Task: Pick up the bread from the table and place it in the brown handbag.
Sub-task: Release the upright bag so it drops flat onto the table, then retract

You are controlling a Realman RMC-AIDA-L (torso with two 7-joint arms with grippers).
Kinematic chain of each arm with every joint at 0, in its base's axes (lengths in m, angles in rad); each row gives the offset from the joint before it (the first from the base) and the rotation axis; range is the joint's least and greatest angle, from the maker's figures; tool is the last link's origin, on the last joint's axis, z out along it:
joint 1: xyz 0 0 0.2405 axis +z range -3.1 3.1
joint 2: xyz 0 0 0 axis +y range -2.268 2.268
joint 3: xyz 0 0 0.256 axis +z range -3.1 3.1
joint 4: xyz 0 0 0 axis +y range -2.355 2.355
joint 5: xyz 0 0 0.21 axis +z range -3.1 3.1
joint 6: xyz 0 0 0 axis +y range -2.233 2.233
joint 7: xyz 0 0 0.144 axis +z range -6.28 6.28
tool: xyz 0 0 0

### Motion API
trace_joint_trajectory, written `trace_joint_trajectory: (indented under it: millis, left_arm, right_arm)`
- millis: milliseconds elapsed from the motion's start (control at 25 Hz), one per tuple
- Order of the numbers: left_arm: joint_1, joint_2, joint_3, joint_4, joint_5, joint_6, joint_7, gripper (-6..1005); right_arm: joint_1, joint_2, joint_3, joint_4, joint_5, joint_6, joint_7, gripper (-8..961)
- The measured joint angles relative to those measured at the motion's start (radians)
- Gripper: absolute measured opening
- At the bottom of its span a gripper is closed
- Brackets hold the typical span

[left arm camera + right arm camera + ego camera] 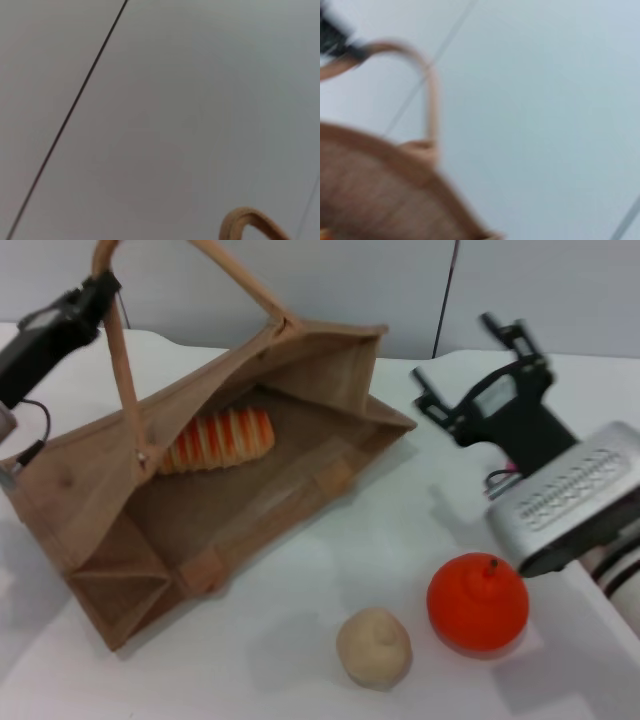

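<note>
The brown handbag [250, 500] lies tilted on the white table [420, 510] with its mouth open toward me. The striped orange-and-cream bread [218, 440] lies inside it, against the far wall. My left gripper [100, 285] is at the upper left, shut on one handle [122, 370] and holding it up; a bit of that handle shows in the left wrist view [250, 222]. My right gripper [452, 345] is open and empty, raised just right of the bag's mouth. The right wrist view shows the bag's rim [370, 190] and a handle loop [427, 100].
An orange round fruit [478, 602] and a small beige ball [374, 647] sit on the table near the front, right of the bag. A grey wall stands behind the table.
</note>
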Motion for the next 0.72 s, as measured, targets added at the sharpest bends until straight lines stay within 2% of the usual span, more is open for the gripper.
trace_joint_trajectory:
  millis: [80, 400, 640, 720]
  left_arm:
    - [-0.002, 0.0, 0.0, 0.04, -0.018, -0.06, 0.075, 118]
    - [0.003, -0.006, 0.0, 0.199, -0.17, -0.227, 0.424, 232]
    - [0.007, -0.01, 0.0, 0.271, -0.231, -0.262, 0.606, 318]
    - [0.008, -0.01, 0.001, 0.285, -0.23, -0.259, 0.635, 415]
  right_arm:
    - [-0.001, 0.001, -0.01, 0.046, 0.0, 0.098, 0.071, 887]
    - [0.012, 0.001, -0.064, 0.236, -0.01, 0.433, 0.304, 886]
    - [0.031, 0.003, -0.086, 0.334, -0.006, 0.55, 0.414, 885]
    - [0.034, 0.003, -0.086, 0.344, -0.006, 0.555, 0.437, 885]
